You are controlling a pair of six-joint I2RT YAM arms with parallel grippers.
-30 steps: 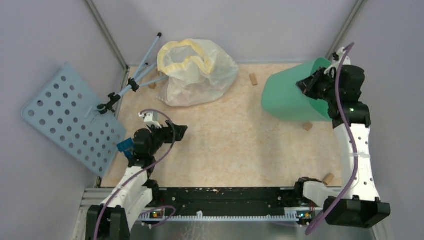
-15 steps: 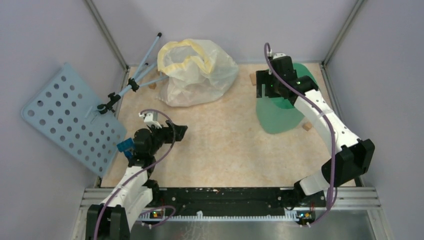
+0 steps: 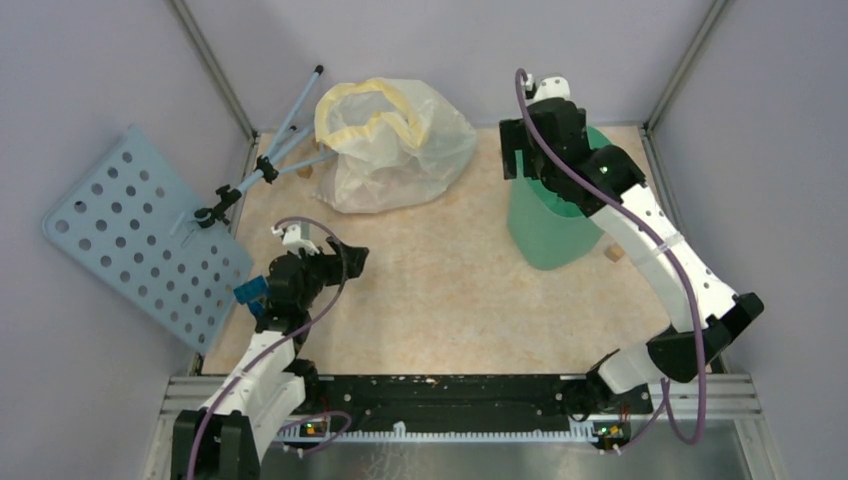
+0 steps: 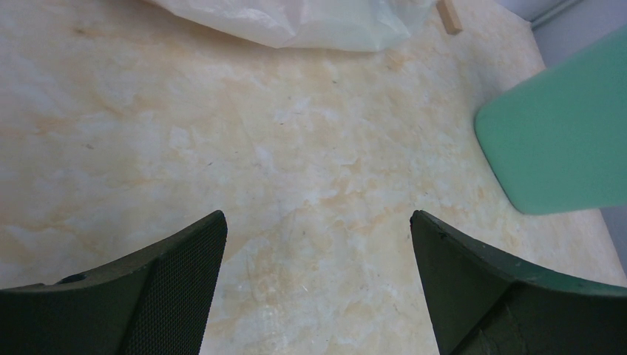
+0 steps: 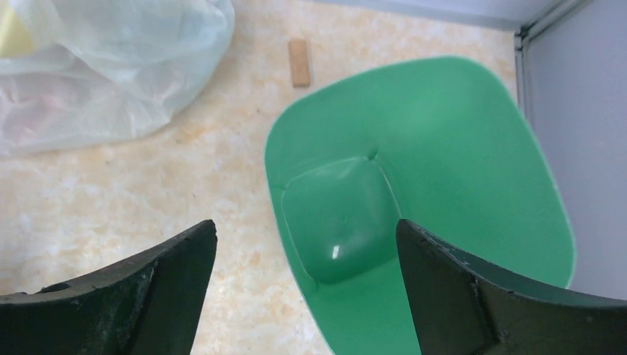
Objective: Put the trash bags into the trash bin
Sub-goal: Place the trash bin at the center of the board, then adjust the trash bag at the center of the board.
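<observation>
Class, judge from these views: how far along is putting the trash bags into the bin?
Done: the trash bin stands upright, mouth up. In hand: nothing; the right gripper hangs open over it, the left gripper is open too. Left: everything; the bin is empty, the whitish bag lying apart.

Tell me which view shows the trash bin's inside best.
Right wrist: it looks down into the trash bin, showing rim, walls and bare floor. Top external shows mostly its outside, partly behind the right arm. Left wrist catches only one outer side.
</observation>
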